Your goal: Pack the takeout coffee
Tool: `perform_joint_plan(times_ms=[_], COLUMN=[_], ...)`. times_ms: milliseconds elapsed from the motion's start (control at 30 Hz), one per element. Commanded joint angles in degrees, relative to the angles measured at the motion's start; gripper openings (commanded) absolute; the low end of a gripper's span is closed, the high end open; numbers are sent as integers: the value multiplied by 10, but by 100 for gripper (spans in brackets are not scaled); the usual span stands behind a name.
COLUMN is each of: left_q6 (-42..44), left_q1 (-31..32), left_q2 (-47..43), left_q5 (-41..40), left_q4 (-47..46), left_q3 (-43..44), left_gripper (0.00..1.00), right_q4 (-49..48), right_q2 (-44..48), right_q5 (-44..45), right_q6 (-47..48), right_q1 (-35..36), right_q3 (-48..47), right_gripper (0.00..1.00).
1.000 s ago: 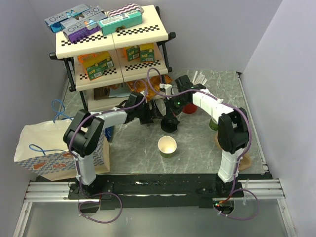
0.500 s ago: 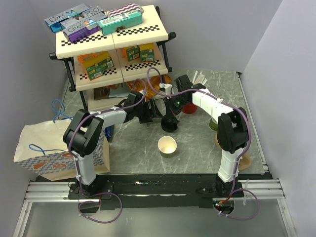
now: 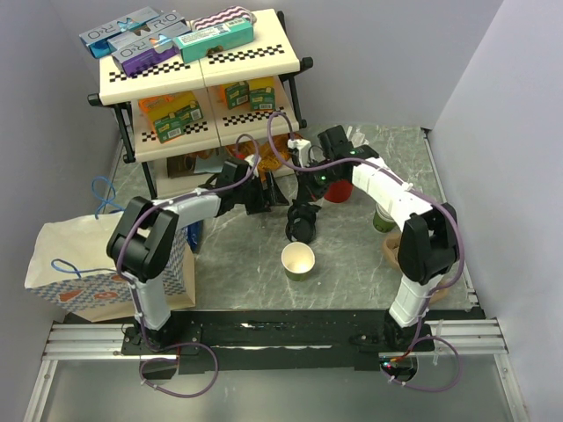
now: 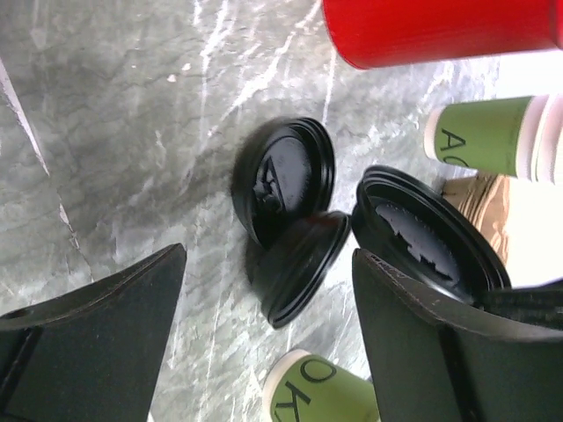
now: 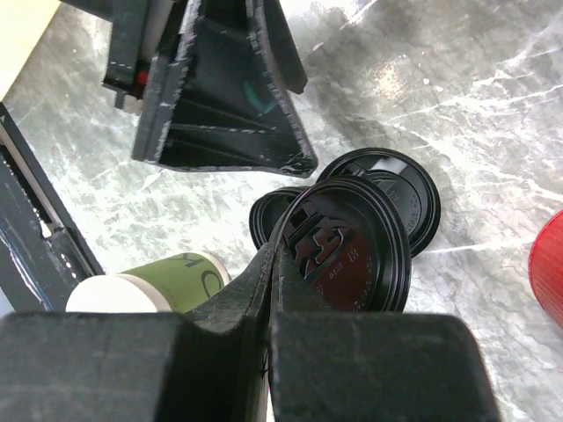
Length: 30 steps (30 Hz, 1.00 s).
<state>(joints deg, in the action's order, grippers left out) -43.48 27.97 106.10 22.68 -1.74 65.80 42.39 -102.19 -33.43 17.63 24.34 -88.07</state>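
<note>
In right jaws, black lid, cup lettered "OK"

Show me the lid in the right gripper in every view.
Top external: lid at centre, just above the green cup, hard to separate from the loose lids.
Left wrist: right of centre, tilted; cup at the bottom edge.
Right wrist: centre, pinched by the right gripper; cup lower left.
Shared landmark: the green cup.
</note>
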Motion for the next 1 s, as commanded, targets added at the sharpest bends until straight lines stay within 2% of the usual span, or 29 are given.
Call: perform_joint_plan(times_ms=[0, 167, 300, 533, 800, 967], left_q6=[37, 55, 76, 84, 82, 76], left_q1=[2, 15, 31, 42, 52, 52], left_q2=[-48, -55, -39, 2, 35, 45], left_q5=[17, 18, 2, 23, 19, 34], left_q4=[-10, -8, -12, -25, -7, -12], left_q3=[-20, -35, -33, -14, 14, 20], left_gripper=[82, 80, 74, 54, 47, 35], right_q4=[-1, 8, 19, 38, 36, 32], right_q2=[42, 60, 81, 106, 114, 110], right_q5=[-1, 2, 7, 18, 21, 23], right_q6=[-2, 0, 3, 8, 5, 3], right_q1=[-1, -3, -2, -2, -6, -10], right_q3=[-3, -8, -14, -22, -12, -11], right_gripper=[0, 0, 0, 0, 0, 0])
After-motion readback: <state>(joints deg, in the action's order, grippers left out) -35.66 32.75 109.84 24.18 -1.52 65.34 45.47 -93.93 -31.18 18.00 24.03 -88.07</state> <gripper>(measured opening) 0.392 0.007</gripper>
